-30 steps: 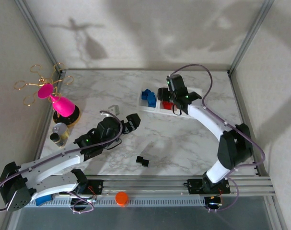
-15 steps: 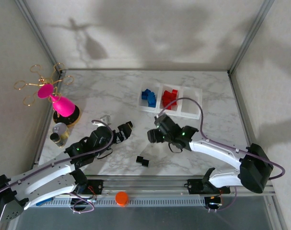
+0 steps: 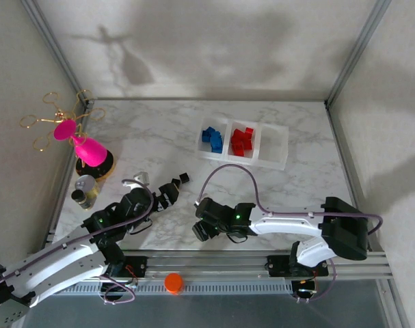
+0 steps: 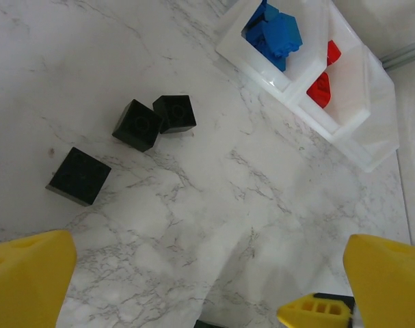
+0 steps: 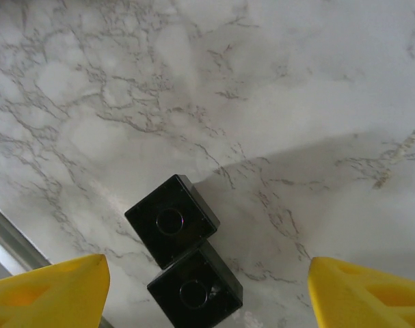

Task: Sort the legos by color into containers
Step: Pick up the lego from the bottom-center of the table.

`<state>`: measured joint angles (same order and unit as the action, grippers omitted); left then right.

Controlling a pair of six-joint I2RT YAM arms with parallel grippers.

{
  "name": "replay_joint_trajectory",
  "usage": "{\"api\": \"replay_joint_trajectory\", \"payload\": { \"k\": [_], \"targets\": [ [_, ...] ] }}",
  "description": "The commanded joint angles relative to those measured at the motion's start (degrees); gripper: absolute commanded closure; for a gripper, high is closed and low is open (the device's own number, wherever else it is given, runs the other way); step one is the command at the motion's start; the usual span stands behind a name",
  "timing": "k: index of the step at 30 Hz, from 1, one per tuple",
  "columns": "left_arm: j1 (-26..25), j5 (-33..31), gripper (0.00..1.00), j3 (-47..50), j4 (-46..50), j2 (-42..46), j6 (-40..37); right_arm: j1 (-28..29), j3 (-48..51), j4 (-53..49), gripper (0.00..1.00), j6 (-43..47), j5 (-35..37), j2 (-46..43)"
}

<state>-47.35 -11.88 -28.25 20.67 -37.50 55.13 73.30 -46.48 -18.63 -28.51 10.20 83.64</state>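
Both pairs of fingers stand spread wide and grip nothing. The right fingers [image 5: 48, 290] hang low over the front of the table [image 3: 296, 198], a white marbled top. The left fingers [image 4: 26, 277] hover to their left and slightly further back, with their yellow pads well apart over bare marble.

Toward the back of the table, right of centre, the containers [image 3: 274, 145] sit as three joined white bins in a row. At the table's left edge a pink cup [image 3: 89, 150] stands on a dark round base. An orange ball [image 3: 173, 282] rests on the metal rail in front of the table, between the two arm bases.

The blue legos [image 3: 210, 137] are piled in the left bin and the red legos [image 3: 242, 141] in the middle bin. In the right wrist view, two black legos [image 5: 171, 220] lie on the marble touching each other. They sit between the right fingers, and neither pad touches them. In the left wrist view, three more black bricks [image 4: 137, 125] lie ahead of the left fingers. Two of them just touch, and the third lies a little apart, nearer the left pad. All three are well short of the bins.
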Motion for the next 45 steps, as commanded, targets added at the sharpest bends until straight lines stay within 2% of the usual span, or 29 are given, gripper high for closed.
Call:
{"api": "replay_joint_trajectory", "payload": {
  "k": [1,15,26,35,39,45],
  "targets": [
    [0.5,-2.4,0.00,0.6,3.8,1.4,1.8,0.7,-3.5,0.5,0.23,4.3,-0.9,2.5],
    [0.5,-3.1,0.00,0.7,5.2,2.1,2.0,1.1,-7.7,-0.3,0.26,8.5,-2.8,11.2],
    [0.5,-2.9,0.00,0.9,4.8,2.2,1.8,1.0,-9.7,-2.0,0.41,8.4,-0.3,14.5],
    [0.5,-2.6,0.00,0.9,4.6,2.3,1.9,1.0,-10.0,-2.4,0.45,8.7,0.1,15.6],
    [0.5,-2.5,0.00,1.0,4.4,2.3,1.9,0.9,-10.0,-2.2,0.54,8.8,-0.2,15.4],
    [0.5,-2.5,0.01,0.8,4.4,2.4,1.7,0.2,-9.9,-2.8,0.60,8.6,-0.3,14.3]
  ]
}}
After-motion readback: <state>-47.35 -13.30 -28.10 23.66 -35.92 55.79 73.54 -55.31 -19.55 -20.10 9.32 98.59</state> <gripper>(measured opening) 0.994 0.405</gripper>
